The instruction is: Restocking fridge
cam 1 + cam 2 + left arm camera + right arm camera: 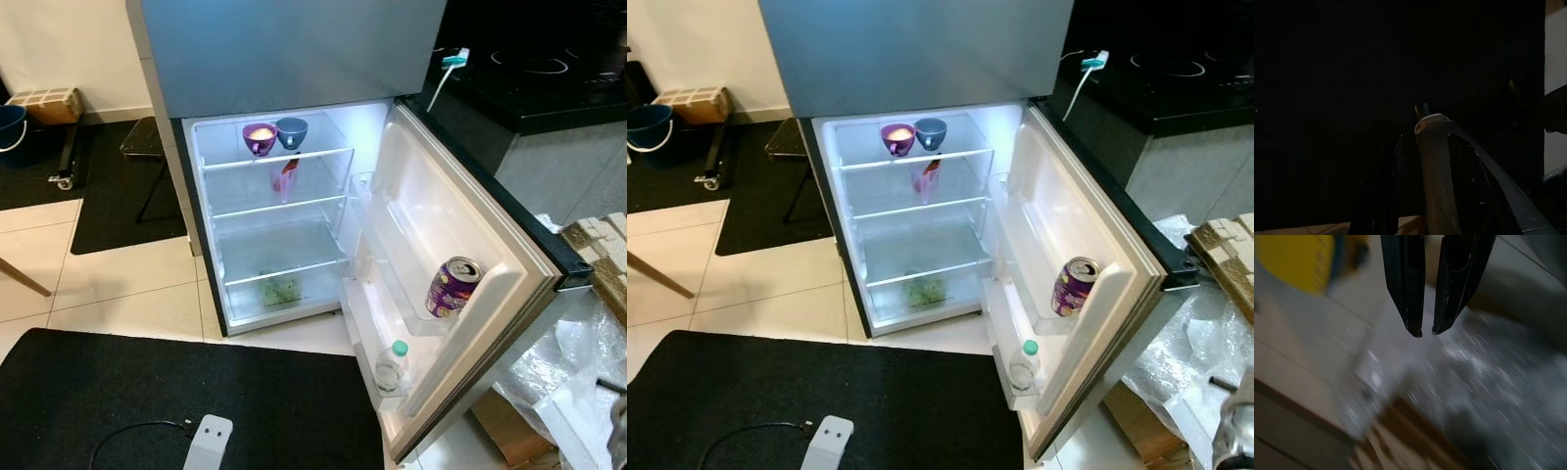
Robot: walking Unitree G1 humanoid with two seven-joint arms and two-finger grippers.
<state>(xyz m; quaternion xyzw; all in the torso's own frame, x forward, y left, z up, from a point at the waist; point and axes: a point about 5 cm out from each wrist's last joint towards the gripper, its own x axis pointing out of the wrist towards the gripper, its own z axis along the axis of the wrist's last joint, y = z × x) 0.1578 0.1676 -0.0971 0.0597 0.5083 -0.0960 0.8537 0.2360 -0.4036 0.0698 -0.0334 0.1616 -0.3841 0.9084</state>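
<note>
**Operator:** Fridge status, left to right?

**Spotter:** Your left gripper hangs over a black mat; that wrist view is dark, but you can tell its jaws stand open. Ahead of both sets of jaws and well apart from them, the lit compartment holds a purple bowl and a blue bowl side by side on the top shelf, a pink packet one shelf down, and something green in the bottom drawer. Further right, the open door carries a purple can tilted in a middle bin and a green-capped bottle in the lowest bin.

**Operator:** And my right side?

**Spotter:** Your right gripper has its jaws nearly together with nothing between them, pointing down at crinkled clear plastic beside the door; the view is blurred.

**Operator:** So which step?

**Spotter:** Between items, I'd judge: door open, jaws empty. Next you'd need to find a fresh item to stock, likely off to your right, part the jaws, then carry it to a free shelf.
</note>
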